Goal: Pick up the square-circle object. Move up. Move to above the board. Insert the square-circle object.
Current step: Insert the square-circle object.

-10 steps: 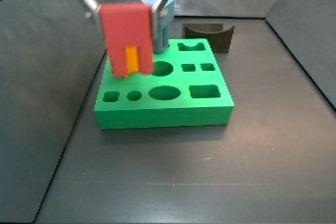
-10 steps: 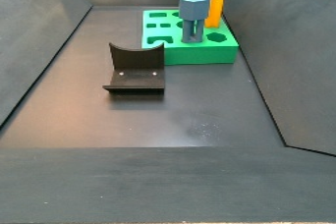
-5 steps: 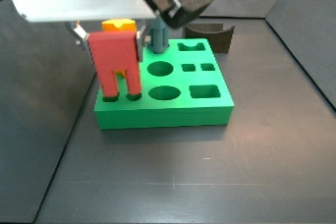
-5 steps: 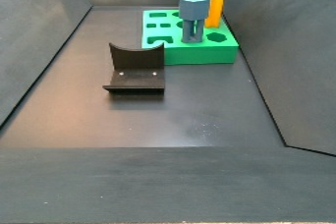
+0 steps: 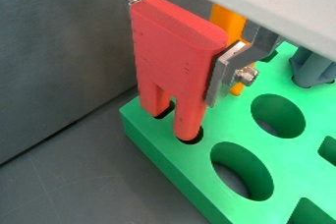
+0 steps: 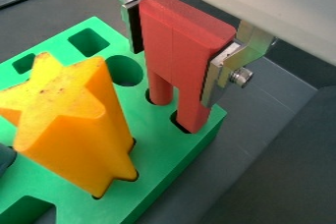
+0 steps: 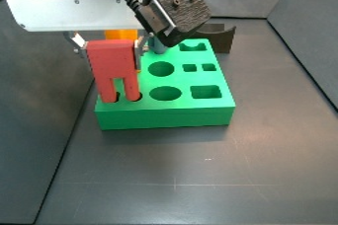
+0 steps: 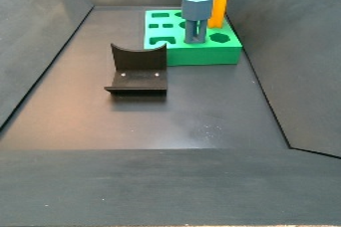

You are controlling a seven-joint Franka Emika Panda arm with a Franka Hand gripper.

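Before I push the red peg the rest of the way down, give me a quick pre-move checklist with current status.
1. Gripper shut on the square-circle object: ok.
2. Both legs started in holes at the board corner: not yet, just above them and slightly off.
3. Peg upright, not tilted: ok in a side view.
4. Clear of the yellow star peg: ok, gap visible.
5. Legs bottomed out: no.
6. Blue-grey peg out of the way: ok.
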